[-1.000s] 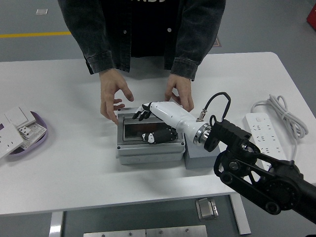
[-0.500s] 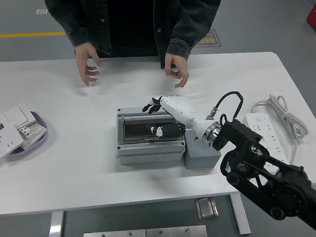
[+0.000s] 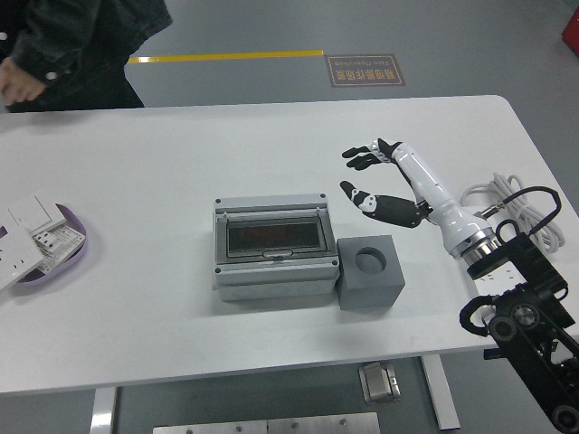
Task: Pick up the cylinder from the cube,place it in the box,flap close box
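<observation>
our right hand (image 3: 378, 176) now hangs in the air above the tabletop (image 3: 163, 163), to the right of the box and beyond the cube, fingers (image 3: 360, 155) spread and relaxed with the thumb (image 3: 362, 195) apart from them, holding nothing. a second ago it lay across the box (image 3: 275, 249) with its fingers on the lid; half a second ago it was lifting off toward the far edge; now it has pulled clear to the right and touches nothing. the box sits at the middle of the tabletop with its dark window flap (image 3: 275, 237) lying flat and shut. just to its right, touching or nearly so, the grey cube (image 3: 369, 271) shows an empty round socket (image 3: 368, 260). the cylinder is nowhere in view; we judge it is inside the closed box, though we cannot make it out through the window. the person who had both hands near the box has moved away to the far left corner, where only a bare hand and part of the dark-clothed body show. off to the left a purple tray (image 3: 77, 251) of white switches rests untouched, and a white power strip (image 3: 493, 194) with its cable lies partly behind our forearm. we take the task as done, or all but done. our left hand is out of view.
</observation>
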Robot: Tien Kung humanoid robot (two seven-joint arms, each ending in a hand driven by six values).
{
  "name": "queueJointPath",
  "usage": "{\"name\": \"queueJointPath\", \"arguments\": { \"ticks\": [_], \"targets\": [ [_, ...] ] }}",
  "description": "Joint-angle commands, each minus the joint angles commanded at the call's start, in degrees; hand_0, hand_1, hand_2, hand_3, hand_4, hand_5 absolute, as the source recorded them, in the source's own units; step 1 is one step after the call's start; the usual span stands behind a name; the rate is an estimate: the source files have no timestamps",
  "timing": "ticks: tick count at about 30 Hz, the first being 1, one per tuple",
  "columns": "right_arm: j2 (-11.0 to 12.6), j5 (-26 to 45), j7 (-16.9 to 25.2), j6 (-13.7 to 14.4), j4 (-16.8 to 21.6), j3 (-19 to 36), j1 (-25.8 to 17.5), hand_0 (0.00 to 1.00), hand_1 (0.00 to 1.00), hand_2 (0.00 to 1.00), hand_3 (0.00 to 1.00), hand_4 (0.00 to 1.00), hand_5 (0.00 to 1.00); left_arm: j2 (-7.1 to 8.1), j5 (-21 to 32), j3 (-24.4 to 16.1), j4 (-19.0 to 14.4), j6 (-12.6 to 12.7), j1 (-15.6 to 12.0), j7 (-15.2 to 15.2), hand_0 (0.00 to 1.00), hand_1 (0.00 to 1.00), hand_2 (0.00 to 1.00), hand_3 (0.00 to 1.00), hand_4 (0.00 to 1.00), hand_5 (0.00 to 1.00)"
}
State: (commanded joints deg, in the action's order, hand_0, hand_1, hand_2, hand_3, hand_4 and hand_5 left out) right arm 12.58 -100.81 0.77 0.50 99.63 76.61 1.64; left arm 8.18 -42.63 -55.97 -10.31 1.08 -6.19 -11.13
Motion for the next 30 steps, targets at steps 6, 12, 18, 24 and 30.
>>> {"name": "queueJointPath", "arguments": {
  "ticks": [6,12,18,24,30],
  "targets": [
    [-1.43,2.59,0.74,-0.29,-3.06,7.20,-0.71,0.714,0.617,0.624,0.653,0.686,0.283,0.50,-0.92,-0.45,0.00,-0.17,0.38,-0.09,0.607,0.637,0.584,0.636,0.708,0.212],
    [-2.75,4.52,1.39,-0.27,-5.36,10.80,-0.94,0.702,0.617,0.624,0.653,0.686,0.287,0.79,-1.30,-0.82,0.00,-0.12,0.43,-0.23,0.607,0.637,0.584,0.635,0.707,0.210],
    [-3.67,4.61,1.85,0.03,-5.99,14.18,-1.51,0.708,0.624,0.626,0.654,0.685,0.288,0.23,-0.30,-0.60,0.00,0.17,0.09,1.04,0.607,0.637,0.584,0.635,0.707,0.209],
    [-4.17,5.31,2.96,0.95,-5.87,16.62,-2.06,0.702,0.625,0.630,0.655,0.684,0.290,-0.54,-0.75,-1.64,0.00,0.31,-0.09,0.63,0.607,0.637,0.584,0.634,0.706,0.212],
    [-4.66,5.89,3.89,1.38,-6.24,17.61,-2.45,0.701,0.628,0.630,0.657,0.684,0.295,-0.96,-2.47,-3.18,0.00,-0.26,-0.05,-2.07,0.607,0.636,0.582,0.632,0.706,0.214]
  ]
}}
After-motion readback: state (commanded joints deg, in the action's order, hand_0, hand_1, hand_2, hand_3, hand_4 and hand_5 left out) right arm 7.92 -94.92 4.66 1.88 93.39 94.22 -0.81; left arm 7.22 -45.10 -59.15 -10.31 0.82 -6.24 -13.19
